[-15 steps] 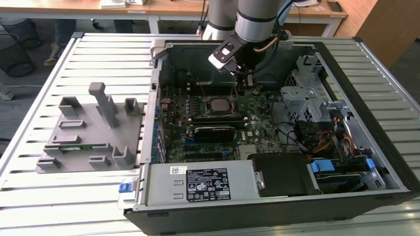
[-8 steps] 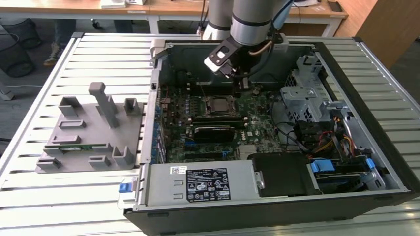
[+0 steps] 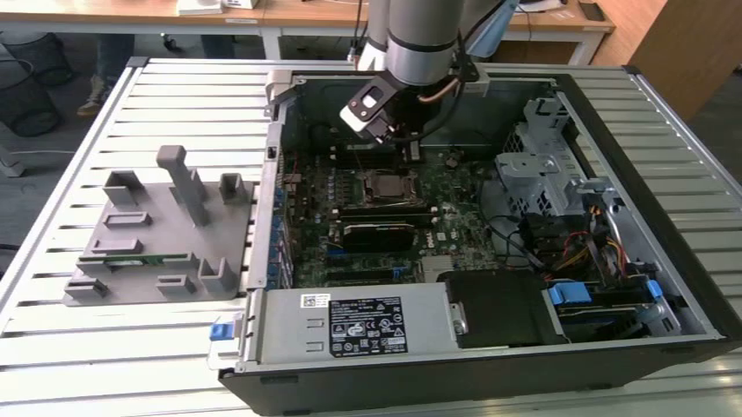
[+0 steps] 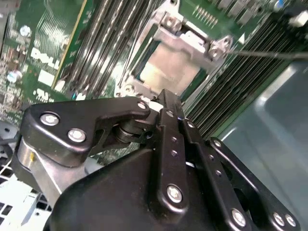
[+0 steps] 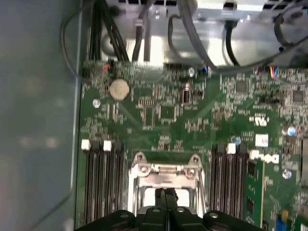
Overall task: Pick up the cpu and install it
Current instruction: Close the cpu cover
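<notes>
Gripper [image 4: 166, 98] clenched, empty, over socket [image 4: 192, 41]
Black jointed fingers [image 4: 171, 127] meet flat; cpu [image 4: 168, 72], matte silvery square, sits in the steel-framed socket just beyond their tips; green motherboard [image 5: 168, 115] around.

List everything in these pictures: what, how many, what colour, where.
Opened black-and-grey computer case: one, on the table.
Pale grey slatted metal table: one, under everything.
Green motherboard: one, on the case floor.
Metal-framed square socket: one, silvery, mid-motherboard.
Small flat silvery-grey square chip: one, inside the socket frame.
Silver coin battery: one, on the motherboard.
Grey metal power supply box: one, in the case, foreground of the exterior view.
Grey plastic fixture: one, on the table, the exterior view's left.
Long narrow green memory stick: one, lying in the fixture.
Grey robot arm: one, reaching into the case.
Black pincer: one, shut, over the socket.
</notes>
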You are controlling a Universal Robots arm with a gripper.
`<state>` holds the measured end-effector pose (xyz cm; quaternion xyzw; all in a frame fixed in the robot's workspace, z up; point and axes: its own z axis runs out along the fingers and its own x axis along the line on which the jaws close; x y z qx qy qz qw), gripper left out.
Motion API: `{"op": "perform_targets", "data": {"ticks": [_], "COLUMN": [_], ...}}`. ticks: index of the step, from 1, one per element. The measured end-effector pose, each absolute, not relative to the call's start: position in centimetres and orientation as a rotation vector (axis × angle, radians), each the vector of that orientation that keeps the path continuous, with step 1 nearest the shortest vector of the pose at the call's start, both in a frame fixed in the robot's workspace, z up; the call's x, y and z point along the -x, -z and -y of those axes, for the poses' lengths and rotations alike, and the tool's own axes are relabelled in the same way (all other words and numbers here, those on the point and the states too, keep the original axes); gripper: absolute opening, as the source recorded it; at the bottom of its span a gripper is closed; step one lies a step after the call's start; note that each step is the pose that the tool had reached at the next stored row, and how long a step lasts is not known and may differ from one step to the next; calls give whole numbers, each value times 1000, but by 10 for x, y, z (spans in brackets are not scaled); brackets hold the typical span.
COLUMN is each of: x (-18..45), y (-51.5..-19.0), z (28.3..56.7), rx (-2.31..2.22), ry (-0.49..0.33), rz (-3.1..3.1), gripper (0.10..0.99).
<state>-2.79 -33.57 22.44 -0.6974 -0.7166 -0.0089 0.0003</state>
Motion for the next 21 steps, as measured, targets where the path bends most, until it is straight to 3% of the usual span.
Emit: {"op": "perform_targets", "data": {"ticks": [21], "x": [67], "y": [-213], "z": [336], "rx": [2190], "ry": [28], "rz": [2251], "gripper": [110]}}
